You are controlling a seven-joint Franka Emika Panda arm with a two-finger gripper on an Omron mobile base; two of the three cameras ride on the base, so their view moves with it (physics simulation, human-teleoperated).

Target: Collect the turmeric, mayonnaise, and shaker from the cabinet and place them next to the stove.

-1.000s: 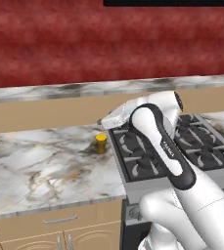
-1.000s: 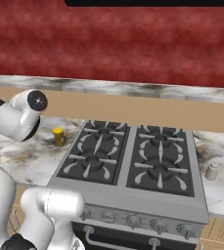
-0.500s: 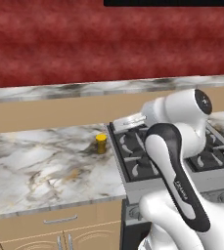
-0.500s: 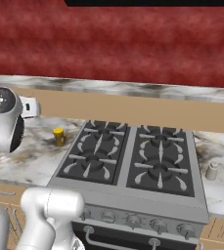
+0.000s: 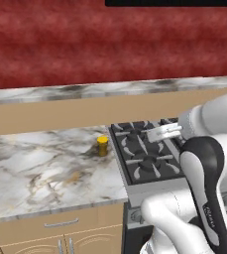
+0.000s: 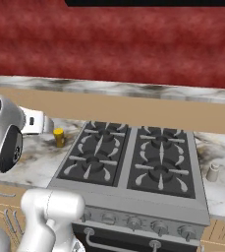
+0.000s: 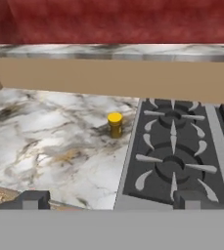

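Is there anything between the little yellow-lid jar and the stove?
No. In the hand view just a narrow strip of bare marble counter lies between the turmeric and the stove.

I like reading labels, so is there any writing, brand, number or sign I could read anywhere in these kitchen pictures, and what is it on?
Small pale lettering runs down the dark part of the robot arm: too blurred to read.
The turmeric shows no readable label.
The stove knobs carry no readable marks.
Nothing else bears text.

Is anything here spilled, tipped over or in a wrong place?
Nothing stands out. The turmeric stands upright on the counter beside the stove, and a small shaker stands upright on its other side.
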